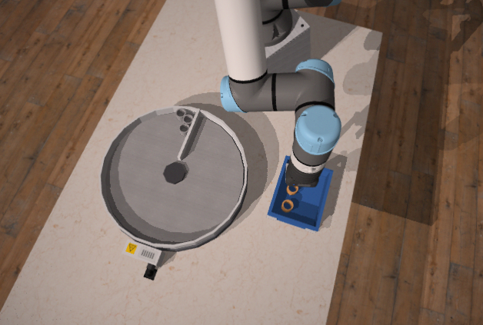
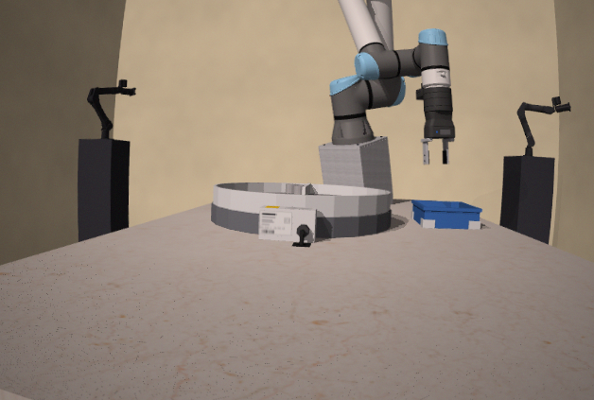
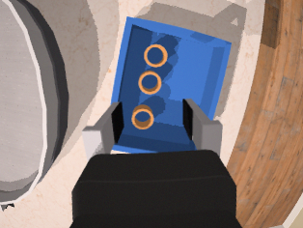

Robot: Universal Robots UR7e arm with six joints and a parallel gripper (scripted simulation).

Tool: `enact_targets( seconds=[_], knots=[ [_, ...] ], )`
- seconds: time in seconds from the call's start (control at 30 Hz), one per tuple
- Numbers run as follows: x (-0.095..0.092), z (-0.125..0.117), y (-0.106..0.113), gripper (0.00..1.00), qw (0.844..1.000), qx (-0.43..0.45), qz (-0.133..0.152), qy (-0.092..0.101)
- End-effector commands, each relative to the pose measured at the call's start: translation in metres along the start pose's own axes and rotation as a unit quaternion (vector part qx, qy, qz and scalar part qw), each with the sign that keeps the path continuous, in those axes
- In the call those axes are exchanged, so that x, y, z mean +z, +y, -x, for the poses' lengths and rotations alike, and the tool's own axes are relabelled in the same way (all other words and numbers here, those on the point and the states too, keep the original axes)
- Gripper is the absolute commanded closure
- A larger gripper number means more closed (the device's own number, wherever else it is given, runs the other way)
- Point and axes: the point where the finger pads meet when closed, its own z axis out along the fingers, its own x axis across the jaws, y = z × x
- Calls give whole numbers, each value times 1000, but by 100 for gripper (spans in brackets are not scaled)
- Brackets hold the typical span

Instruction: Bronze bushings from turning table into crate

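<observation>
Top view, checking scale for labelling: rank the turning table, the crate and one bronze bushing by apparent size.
1. Turning table, by far the largest.
2. Crate.
3. Bronze bushing, the smallest, lying inside the crate.

A white label plate (image 1: 141, 251) on the turning table (image 1: 117, 196) rim, at its 7 o'clock in the top view, carries a yellow warning triangle sign (image 1: 131, 249) and a barcode (image 1: 147, 253); its print is too small to read.
</observation>
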Motion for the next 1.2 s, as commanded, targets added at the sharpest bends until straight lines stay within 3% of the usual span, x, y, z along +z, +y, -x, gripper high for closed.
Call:
enact_targets(
  seconds=[0.0, 0.13, 0.53, 0.57, 0.7, 1.1, 1.13, 1.17],
  knots=[
    [-4, -2, 1, 0, 1000, 13, 1, 0],
    [-16, -7, 5, 0, 998, 65, 0, 0],
    [-16, -7, 5, 0, 998, 65, 0, 0],
    [-16, -7, 5, 0, 999, 33, 4, 21],
    [-16, -9, 6, 0, 993, 115, -6, -33],
    [-16, -9, 6, 0, 993, 115, -6, -33],
    [-16, -8, 6, 0, 999, 33, 4, 22],
    [-16, -8, 6, 0, 999, 54, 1, 9]
  ],
)
